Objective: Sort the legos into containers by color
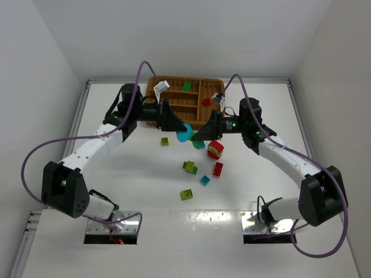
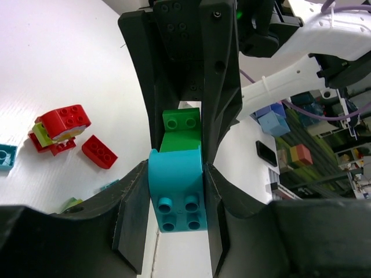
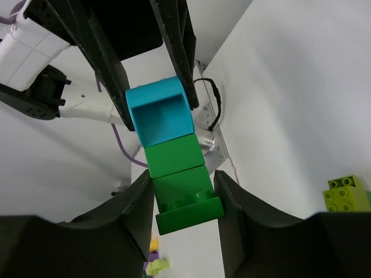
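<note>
Legos (image 1: 217,169) lie scattered on the surface (image 1: 145,185) before the wicker tray (image 1: 200,81); above them a cyan brick (image 2: 175,197) and a green brick (image 3: 177,168) hang joined. Left claw (image 2: 175,174) is clamped on the cyan brick, right claw (image 3: 182,191) on the green brick, each nearly closed

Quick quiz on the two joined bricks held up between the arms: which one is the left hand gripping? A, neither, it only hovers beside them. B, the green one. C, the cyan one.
C: in the left wrist view the left hand pinches the cyan brick between its fingers, while the right hand grips the green brick joined to it.
</note>
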Tool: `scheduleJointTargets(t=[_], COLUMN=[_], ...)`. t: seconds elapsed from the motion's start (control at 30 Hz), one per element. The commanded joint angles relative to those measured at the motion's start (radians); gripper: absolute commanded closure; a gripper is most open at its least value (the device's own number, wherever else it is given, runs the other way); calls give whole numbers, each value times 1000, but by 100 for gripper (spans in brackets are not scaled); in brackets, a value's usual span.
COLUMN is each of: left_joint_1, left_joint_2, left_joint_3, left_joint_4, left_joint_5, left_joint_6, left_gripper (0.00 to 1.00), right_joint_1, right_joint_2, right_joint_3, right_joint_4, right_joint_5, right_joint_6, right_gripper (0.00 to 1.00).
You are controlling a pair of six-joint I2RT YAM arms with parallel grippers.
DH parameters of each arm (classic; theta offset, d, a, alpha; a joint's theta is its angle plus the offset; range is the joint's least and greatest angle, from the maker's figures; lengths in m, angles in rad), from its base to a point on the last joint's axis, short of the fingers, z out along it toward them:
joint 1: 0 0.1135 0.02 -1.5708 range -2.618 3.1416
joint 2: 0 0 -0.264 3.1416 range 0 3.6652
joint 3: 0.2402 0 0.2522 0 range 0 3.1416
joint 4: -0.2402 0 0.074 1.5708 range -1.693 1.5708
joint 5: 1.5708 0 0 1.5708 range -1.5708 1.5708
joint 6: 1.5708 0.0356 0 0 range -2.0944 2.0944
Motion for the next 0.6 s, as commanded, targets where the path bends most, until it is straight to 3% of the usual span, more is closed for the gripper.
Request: scheduleJointTargets(t=[0.0, 0.03, 0.13, 0.4, 0.47, 0.57], left_joint_1=[3, 3, 13, 122, 138, 165], left_joint_2=[15, 15, 24, 35, 47, 135], left_joint_3=[53, 65, 65, 74, 111, 250], left_joint_4=[44, 11, -8, -66, -124, -311], left_joint_5=[2, 2, 2, -9, -59, -315], left_joint_6=[16, 46, 56, 76, 76, 65], left_gripper=[100, 100, 100, 100, 100, 100], right_joint_1=[2, 2, -19, -94, -94, -94], right_joint_2=[-1, -13, -59, -185, -208, -228], right_joint_3=[10, 10, -14, -83, -71, -27], right_joint_4=[29, 14, -62, -215, -313, -507], right_joint_5=[43, 64, 178, 342, 425, 683], right_joint_6=[4, 16, 6, -40, -77, -117], right_gripper=[81, 91, 100, 100, 100, 100])
